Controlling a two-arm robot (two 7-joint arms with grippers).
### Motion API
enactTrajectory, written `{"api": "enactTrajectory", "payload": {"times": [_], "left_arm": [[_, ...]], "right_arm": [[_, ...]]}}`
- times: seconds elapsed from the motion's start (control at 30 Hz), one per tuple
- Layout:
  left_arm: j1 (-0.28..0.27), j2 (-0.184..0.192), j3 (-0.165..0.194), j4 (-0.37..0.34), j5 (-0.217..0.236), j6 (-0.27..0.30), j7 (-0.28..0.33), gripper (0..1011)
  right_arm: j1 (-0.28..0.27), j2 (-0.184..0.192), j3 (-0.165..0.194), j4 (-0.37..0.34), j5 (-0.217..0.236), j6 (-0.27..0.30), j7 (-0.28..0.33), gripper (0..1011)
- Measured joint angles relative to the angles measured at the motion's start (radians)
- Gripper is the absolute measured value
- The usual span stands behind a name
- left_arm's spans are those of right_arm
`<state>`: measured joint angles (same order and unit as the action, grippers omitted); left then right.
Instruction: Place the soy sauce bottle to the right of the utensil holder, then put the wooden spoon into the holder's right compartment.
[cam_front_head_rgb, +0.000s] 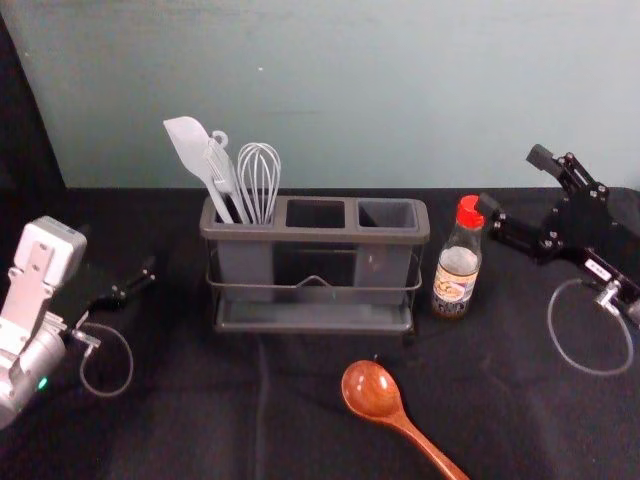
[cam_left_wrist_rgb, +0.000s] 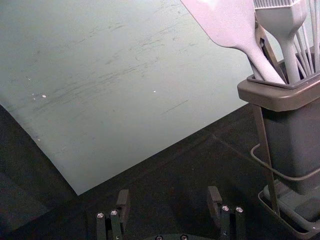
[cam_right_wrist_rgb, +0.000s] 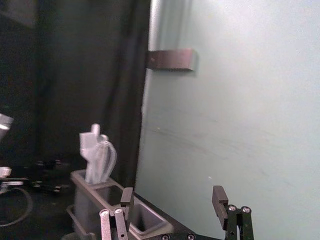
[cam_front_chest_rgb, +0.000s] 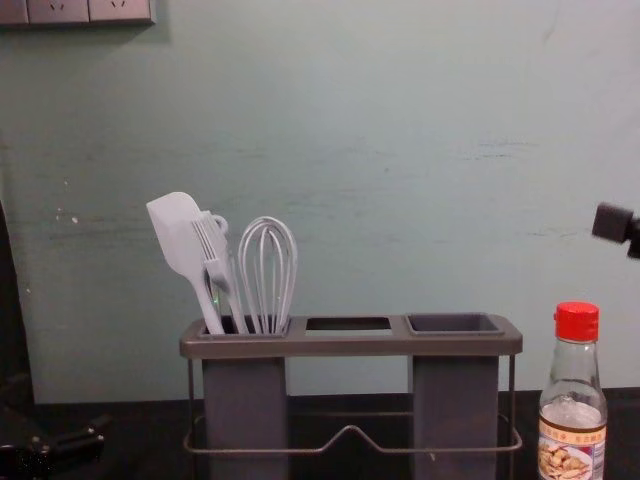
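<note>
Right of centre, the red-capped glass bottle (cam_front_head_rgb: 457, 275) flanks the grey three-slot holder (cam_front_head_rgb: 318, 236), likely as asked; the right gripper (cam_front_head_rgb: 512, 180), upper right, gapes empty; the left gripper (cam_front_head_rgb: 147, 273), at left, idles open.

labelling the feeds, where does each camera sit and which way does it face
Left wrist: on left arm, facing wall and holder; left gripper shows.
Right wrist: on right arm, facing both; right gripper shows.
Head: on head, facing forward-down at spoon; both grippers.
Chest: lower, facing forward at bottle; both grippers.
Head and chest share holder, bottle.
</note>
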<state>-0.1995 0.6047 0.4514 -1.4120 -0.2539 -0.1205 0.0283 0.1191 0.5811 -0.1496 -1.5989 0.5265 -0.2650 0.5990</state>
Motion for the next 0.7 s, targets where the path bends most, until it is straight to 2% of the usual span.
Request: {"api": "enactTrajectory", "payload": {"times": [0.17, 0.27, 0.33, 0.53, 0.6, 0.7], "left_arm": [[0.0, 0.0, 0.0, 0.0, 0.0, 0.0, 0.0, 1011], [0.0, 0.0, 0.0, 0.0, 0.0, 0.0, 0.0, 1011], [0.0, 0.0, 0.0, 0.0, 0.0, 0.0, 0.0, 1011], [0.0, 0.0, 0.0, 0.0, 0.0, 0.0, 0.0, 1012], [0.0, 0.0, 0.0, 0.0, 0.0, 0.0, 0.0, 1012], [0.0, 0.0, 0.0, 0.0, 0.0, 0.0, 0.0, 1012]], "right_arm": [[-0.048, 0.032, 0.002, -0.093, 0.02, 0.024, 0.022, 1002], [-0.081, 0.054, -0.026, -0.172, 0.014, 0.091, 0.012, 1002], [-0.088, 0.06, -0.048, -0.199, 0.007, 0.13, 0.0, 1002], [-0.085, 0.061, -0.145, -0.252, -0.049, 0.292, -0.077, 1002], [-0.061, 0.059, -0.197, -0.266, -0.076, 0.427, -0.123, 1002], [-0.036, 0.053, -0.232, -0.268, -0.088, 0.532, -0.151, 1002]]}}
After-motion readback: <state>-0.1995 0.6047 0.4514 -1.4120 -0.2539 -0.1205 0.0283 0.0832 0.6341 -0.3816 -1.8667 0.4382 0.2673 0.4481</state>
